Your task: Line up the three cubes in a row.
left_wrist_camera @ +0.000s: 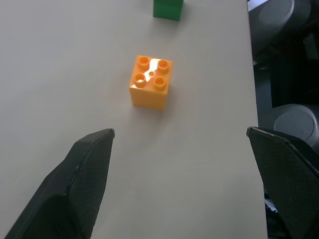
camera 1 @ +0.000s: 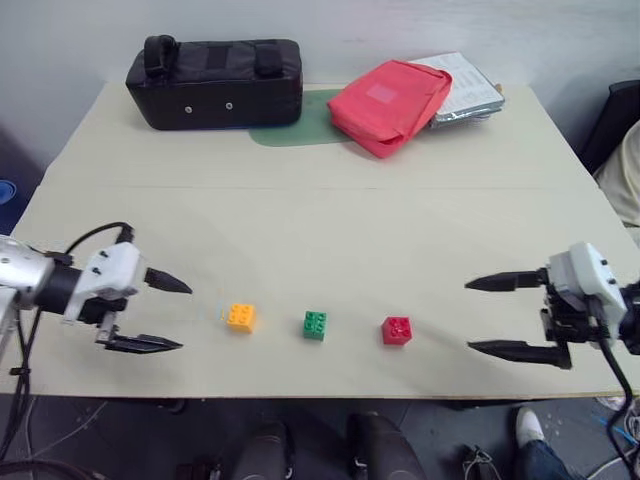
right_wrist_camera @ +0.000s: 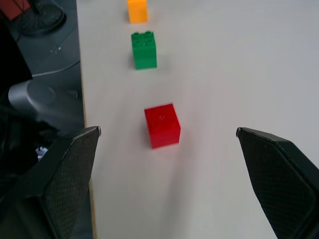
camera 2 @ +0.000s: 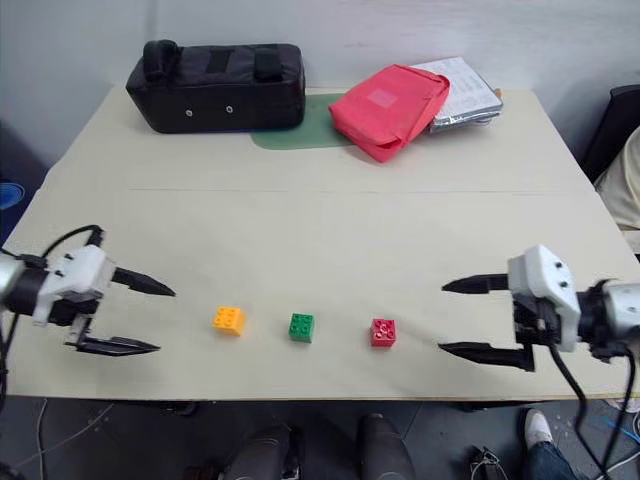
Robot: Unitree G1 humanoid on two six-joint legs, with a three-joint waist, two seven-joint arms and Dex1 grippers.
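Head view: the orange-yellow cube, green cube and red cube sit in a row near the table's front edge, between the left gripper and right gripper, both spread and empty.

Wrist views: these look like light, rigid, slick bricks; pinch flat opposite sides below the studs

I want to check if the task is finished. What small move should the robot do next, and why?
Probably just draw both arms back and stop. The orange cube, green cube and red cube already lie in a row near the table's front edge, evenly spaced. The left end effector and right end effector are open, holding nothing, apart from the cubes.
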